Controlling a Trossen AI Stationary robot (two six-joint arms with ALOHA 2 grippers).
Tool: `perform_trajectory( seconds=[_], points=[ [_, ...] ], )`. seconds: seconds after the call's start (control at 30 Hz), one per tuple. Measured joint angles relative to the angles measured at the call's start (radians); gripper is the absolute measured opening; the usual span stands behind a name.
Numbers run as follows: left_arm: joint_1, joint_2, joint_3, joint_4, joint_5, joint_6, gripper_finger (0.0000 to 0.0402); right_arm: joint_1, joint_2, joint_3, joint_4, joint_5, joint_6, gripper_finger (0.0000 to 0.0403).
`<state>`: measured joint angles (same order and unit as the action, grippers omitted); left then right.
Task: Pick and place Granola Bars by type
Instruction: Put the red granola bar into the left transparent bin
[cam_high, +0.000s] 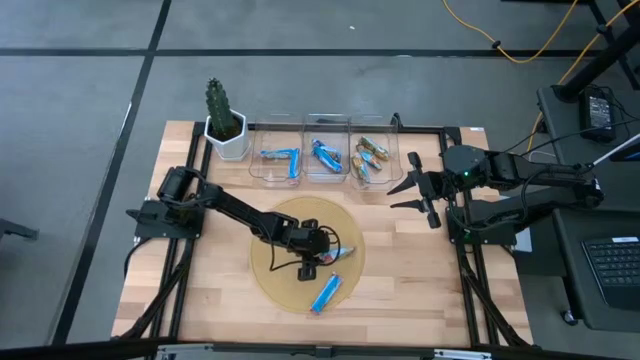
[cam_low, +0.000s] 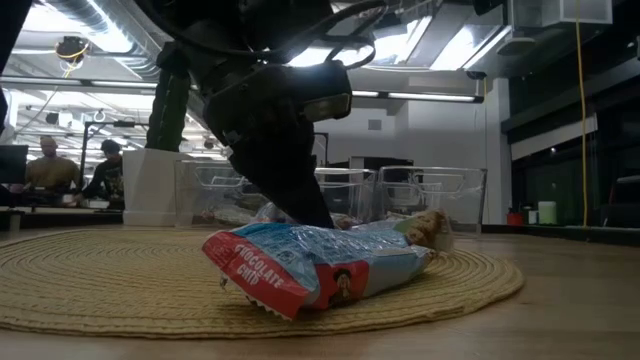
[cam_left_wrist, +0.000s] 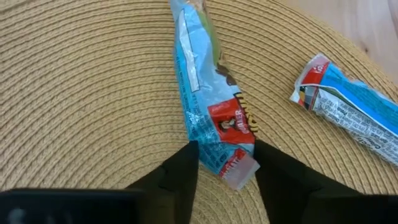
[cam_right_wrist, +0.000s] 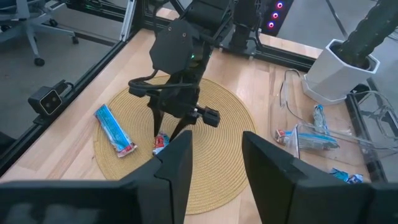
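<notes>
On a round woven mat (cam_high: 275, 275) lie two blue-and-silver granola bars. One (cam_left_wrist: 202, 93), (cam_high: 343, 253) has its red-printed end between the fingers of my left gripper (cam_left_wrist: 227, 149), (cam_high: 320, 252), which points down and is open. The other (cam_high: 327, 293), (cam_left_wrist: 348, 106), (cam_low: 300, 265) lies free nearer the table's near edge. More bars lie in three clear bins at the far edge: blue ones (cam_high: 282, 157), (cam_high: 325, 155) in the left and middle bins, brown/gold ones (cam_high: 368, 160) in the right bin. My right gripper (cam_high: 408, 190), (cam_right_wrist: 216, 142) hovers open by the table's right side. My left gripper comes from above with one finger (cam_left_wrist: 183, 165) on each side of the bar's red-printed end (cam_left_wrist: 233, 163), across the bar. The inner faces stand right at the wrapper's edges; whether they touch it I cannot tell. The bar lies flat on the mat.
A cactus in a white pot (cam_high: 228, 138) stands at the far left, beside the bins (cam_high: 258, 180). A black frame rail (cam_high: 460, 250) runs around the wooden table. Bare wood lies right of the mat. People sit in the room far behind (cam_low: 45, 170).
</notes>
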<state>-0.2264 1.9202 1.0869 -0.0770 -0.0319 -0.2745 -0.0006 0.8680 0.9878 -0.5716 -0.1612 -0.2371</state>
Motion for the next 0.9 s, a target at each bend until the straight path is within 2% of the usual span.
perform_trajectory(
  seconds=[0.33, 0.5, 0.63, 0.9],
  points=[
    [0.0, -0.001, 0.0, 0.0, 0.003, -0.004, 0.0015, 0.0, 0.0, 0.0, 0.0, 0.0, 0.0, 0.0142],
    [0.0, -0.04, 0.008, -0.022, 0.0, -0.003, 0.0009, 0.0, 0.0, 0.0, 0.0, 0.0, 0.0, 0.0142],
    [0.009, -0.136, 0.062, -0.094, -0.028, 0.017, 0.0005, 0.0, 0.0, 0.0, 0.001, 0.001, 0.001, 0.0142],
    [0.032, -0.362, 0.182, -0.278, -0.262, 0.057, 0.0004, 0.0, 0.0, 0.0, 0.007, 0.004, -0.003, 0.0142]
  ],
)
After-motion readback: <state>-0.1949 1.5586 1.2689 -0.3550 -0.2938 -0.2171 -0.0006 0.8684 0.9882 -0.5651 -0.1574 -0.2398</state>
